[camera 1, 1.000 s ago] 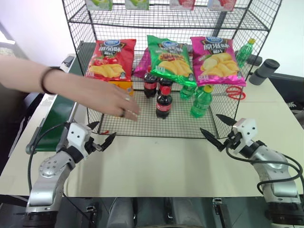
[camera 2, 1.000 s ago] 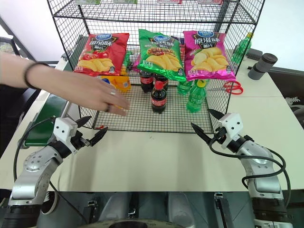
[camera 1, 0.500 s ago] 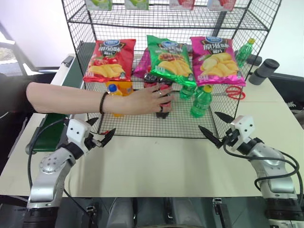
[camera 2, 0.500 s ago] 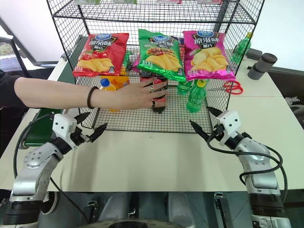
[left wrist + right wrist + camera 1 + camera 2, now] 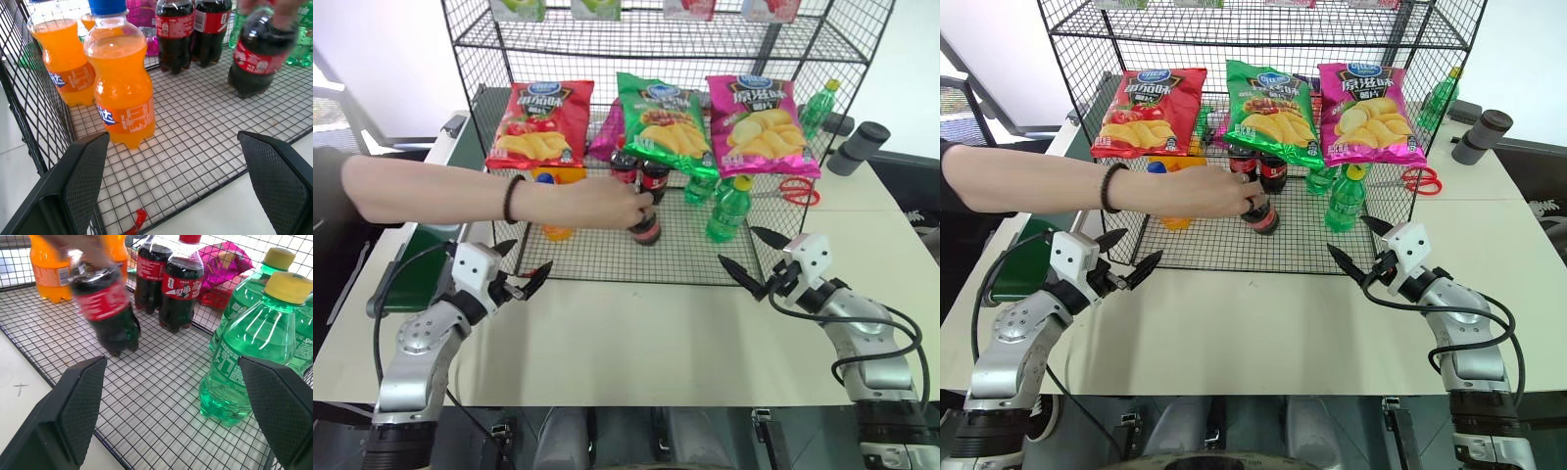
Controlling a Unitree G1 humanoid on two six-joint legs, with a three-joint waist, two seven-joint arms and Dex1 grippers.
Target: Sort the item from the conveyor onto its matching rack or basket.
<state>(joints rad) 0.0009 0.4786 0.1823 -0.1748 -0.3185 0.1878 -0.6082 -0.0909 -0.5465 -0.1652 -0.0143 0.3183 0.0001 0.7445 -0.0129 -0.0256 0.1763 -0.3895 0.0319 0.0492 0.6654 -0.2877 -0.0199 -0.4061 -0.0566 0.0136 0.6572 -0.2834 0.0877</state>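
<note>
A pale cream tabletop [image 5: 656,333] spreads across the foreground under even light. Behind it rises a plain white wall [image 5: 382,59]. At the far right lie red-handled scissors [image 5: 795,192] and a dark grey cylindrical cup [image 5: 860,147]. At the far left edge stands a black chair [image 5: 962,100].

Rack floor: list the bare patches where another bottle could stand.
Free: the front strip of the rack floor, between orange soda bottle and green bottles. Crowded: the back row under the chip bags, and the middle, where a person's hand tilts a cola bottle.
</note>
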